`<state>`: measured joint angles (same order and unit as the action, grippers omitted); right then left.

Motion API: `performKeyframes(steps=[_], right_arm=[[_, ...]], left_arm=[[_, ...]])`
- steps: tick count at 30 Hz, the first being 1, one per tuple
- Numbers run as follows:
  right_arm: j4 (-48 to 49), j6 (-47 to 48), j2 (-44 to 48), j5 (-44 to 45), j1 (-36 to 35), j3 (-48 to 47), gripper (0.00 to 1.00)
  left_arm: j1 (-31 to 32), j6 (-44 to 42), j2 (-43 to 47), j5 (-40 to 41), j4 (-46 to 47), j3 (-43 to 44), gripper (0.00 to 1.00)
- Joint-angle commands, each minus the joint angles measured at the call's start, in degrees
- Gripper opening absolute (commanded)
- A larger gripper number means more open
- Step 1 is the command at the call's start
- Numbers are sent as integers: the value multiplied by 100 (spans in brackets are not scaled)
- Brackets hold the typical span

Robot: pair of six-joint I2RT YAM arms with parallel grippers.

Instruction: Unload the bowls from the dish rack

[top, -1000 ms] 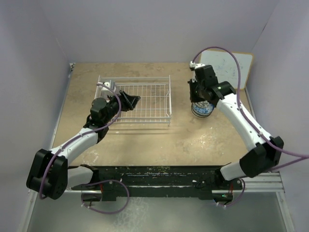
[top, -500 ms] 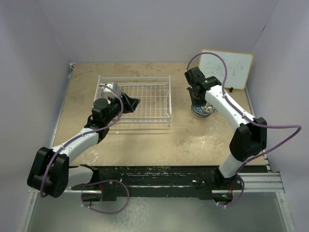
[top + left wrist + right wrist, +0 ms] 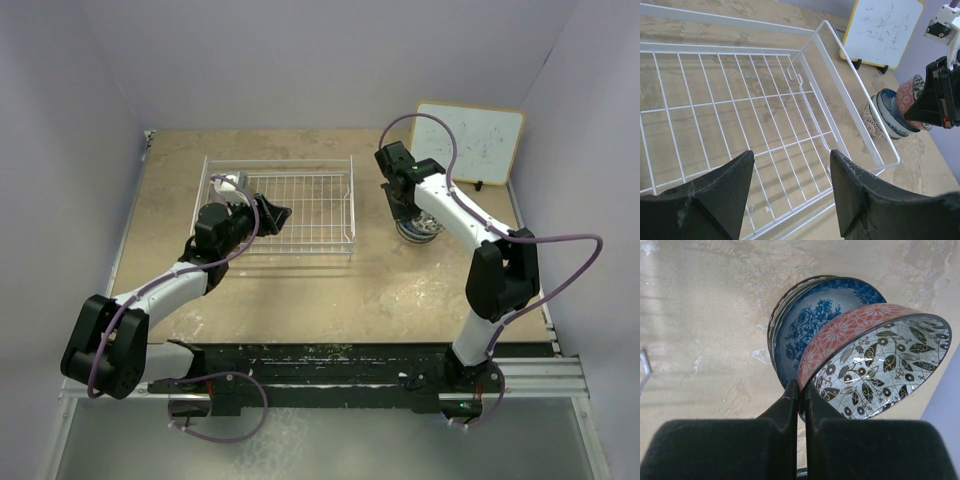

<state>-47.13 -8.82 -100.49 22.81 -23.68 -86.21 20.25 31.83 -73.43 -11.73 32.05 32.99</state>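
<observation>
No bowls are showing inside the dish rack (image 3: 740,115). Its wire floor is lying bare in both the overhead view and the left wrist view, so the unloading is looking close to finished. Several bowls are sitting nested in a stack (image 3: 428,230) on the table (image 3: 300,290) just beyond the rack's right side, with a blue flowered bowl (image 3: 810,325) on top. One more, an orange-patterned bowl (image 3: 875,365) with dark leaves inside, is hanging tilted right above that stack, also off the rack's right side. Whether it is touching the blue one I cannot tell. The right gripper (image 3: 801,392) is pinching this bowl by its rim, its two fingers clamped tight with the wall between them. What is left, by my reading, is setting this bowl down onto the stack and letting go. The left gripper (image 3: 790,170) is hovering over the rack's left part with its fingers spread wide and nothing between them, and no bowl is waiting for it there.
</observation>
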Motion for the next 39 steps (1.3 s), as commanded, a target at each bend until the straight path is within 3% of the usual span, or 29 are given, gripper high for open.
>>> performKeyframes(steps=[1, 14, 19, 25, 35, 39], right_arm=[[284, 110, 48, 110, -14, -118, 1], [358, 79, -278, 7, -3, -88, 20], [304, -25, -196, -31, -5, -97, 38], [386, -103, 223, -142, -5, -102, 53], [1901, -607, 1561, -841, 73, 782, 53], [2335, -1029, 1890, -840, 357, 1263, 33]], left_arm=[[-39, -157, 50, 34, 251, 35, 65], [-38, -167, 14, 144, 56, 73, 65], [-39, -169, 12, 136, 55, 68, 65], [-38, -148, -42, 85, 84, 68, 65], [-39, -131, 8, 51, 86, 69, 65], [-38, -180, 229, 216, -135, 96, 65]])
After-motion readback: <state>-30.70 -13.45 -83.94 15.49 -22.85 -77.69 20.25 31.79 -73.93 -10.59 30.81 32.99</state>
